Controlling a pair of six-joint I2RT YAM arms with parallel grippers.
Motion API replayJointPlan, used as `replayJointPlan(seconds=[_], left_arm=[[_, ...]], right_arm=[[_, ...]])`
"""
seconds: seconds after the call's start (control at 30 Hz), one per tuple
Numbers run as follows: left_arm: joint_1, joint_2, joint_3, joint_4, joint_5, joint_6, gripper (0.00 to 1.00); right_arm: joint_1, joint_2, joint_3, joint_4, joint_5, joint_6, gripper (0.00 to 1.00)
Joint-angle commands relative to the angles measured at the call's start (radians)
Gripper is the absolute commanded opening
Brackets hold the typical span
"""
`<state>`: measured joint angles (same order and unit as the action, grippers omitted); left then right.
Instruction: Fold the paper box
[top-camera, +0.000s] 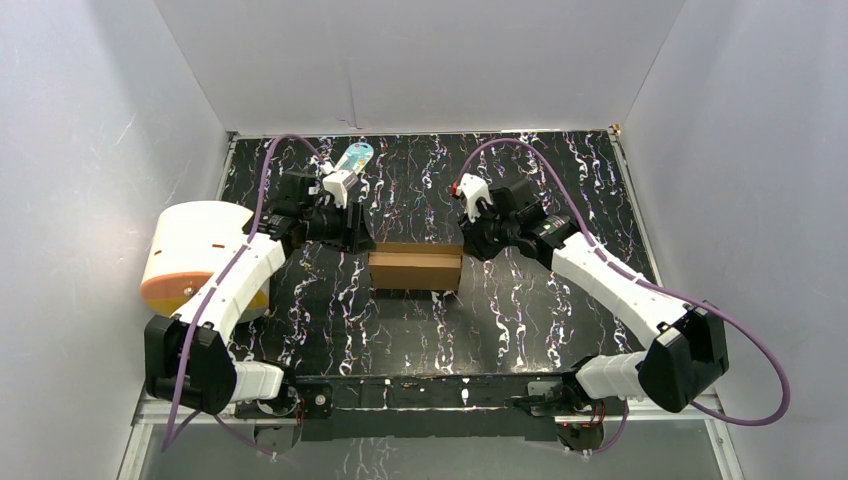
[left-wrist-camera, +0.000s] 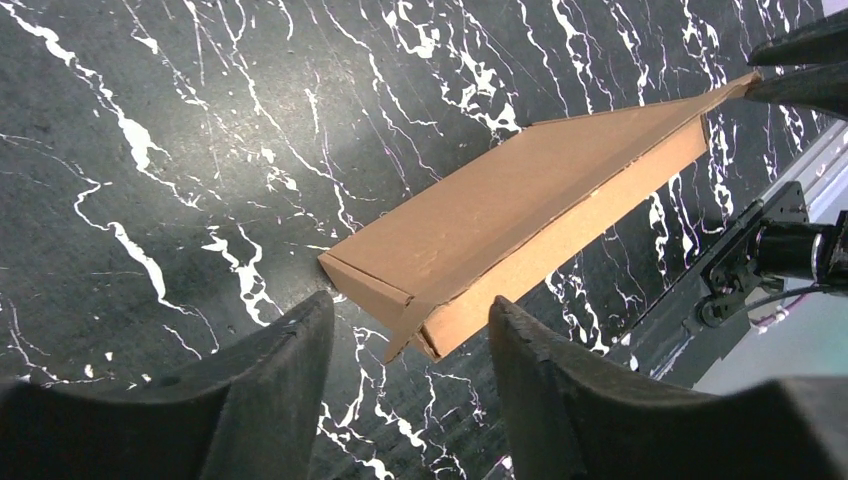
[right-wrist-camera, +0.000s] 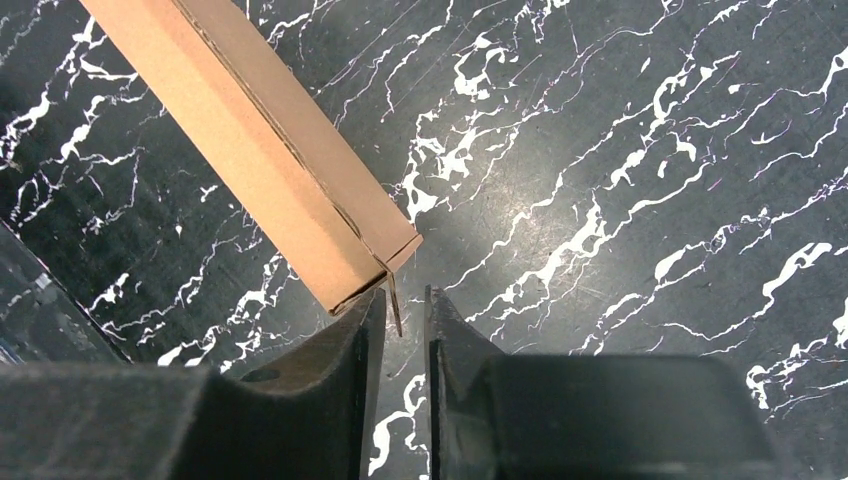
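Note:
The paper box (top-camera: 415, 268) is a brown cardboard box standing upright in the middle of the black marbled table. My left gripper (top-camera: 360, 240) is at its left end. In the left wrist view the gripper (left-wrist-camera: 410, 325) is open, and a loose corner flap of the box (left-wrist-camera: 520, 225) sits just ahead of the gap, touching neither finger. My right gripper (top-camera: 468, 243) is at the box's right end. Its jaws (right-wrist-camera: 405, 300) stand a narrow gap apart around a thin end tab of the box (right-wrist-camera: 260, 150). The tab lies close to the left finger.
A white-and-orange cylinder (top-camera: 195, 255) stands at the table's left edge beside the left arm. A small teal-white packet (top-camera: 352, 157) lies at the back, behind the left gripper. White walls enclose the table. The arms' base rail (top-camera: 430, 390) runs along the near edge.

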<state>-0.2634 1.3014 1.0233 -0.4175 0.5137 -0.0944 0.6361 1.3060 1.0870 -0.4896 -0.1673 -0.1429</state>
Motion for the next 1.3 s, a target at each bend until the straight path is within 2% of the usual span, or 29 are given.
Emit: replayJointPlan(seconds=[0.0,0.2,0.27,0.33,0.43,0.73,0.87,1.1,1.27], left_arm=[[-0.021,0.002,0.045,-0.027,0.047,0.001,0.51],[-0.056,0.022,0.053,-0.029,0.042,-0.017,0.31],[-0.070,0.020,0.050,-0.028,0.036,-0.034,0.17],[-0.083,0.015,0.046,-0.026,0.016,-0.047,0.08],[-0.094,0.007,0.042,-0.029,-0.019,-0.081,0.04],[-0.172,-0.033,0.017,0.003,-0.201,-0.238,0.01],[-0.207,-0.061,-0.026,0.063,-0.306,-0.314,0.01],[-0.252,-0.100,-0.066,0.145,-0.456,-0.359,0.03],[-0.288,-0.122,-0.130,0.241,-0.524,-0.393,0.05]], right_arm=[[-0.009,-0.012,0.011,0.066,-0.033,0.035,0.26],[-0.010,0.009,0.011,0.070,-0.062,0.068,0.14],[-0.010,0.013,0.011,0.068,-0.068,0.085,0.10],[-0.010,0.013,0.011,0.068,-0.073,0.105,0.07],[-0.009,0.008,0.015,0.066,-0.064,0.134,0.04],[-0.005,-0.012,0.017,0.075,0.064,0.349,0.00],[0.021,-0.026,0.001,0.106,0.173,0.456,0.00],[0.092,-0.046,-0.014,0.161,0.370,0.534,0.00],[0.163,-0.056,-0.067,0.260,0.495,0.590,0.02]])
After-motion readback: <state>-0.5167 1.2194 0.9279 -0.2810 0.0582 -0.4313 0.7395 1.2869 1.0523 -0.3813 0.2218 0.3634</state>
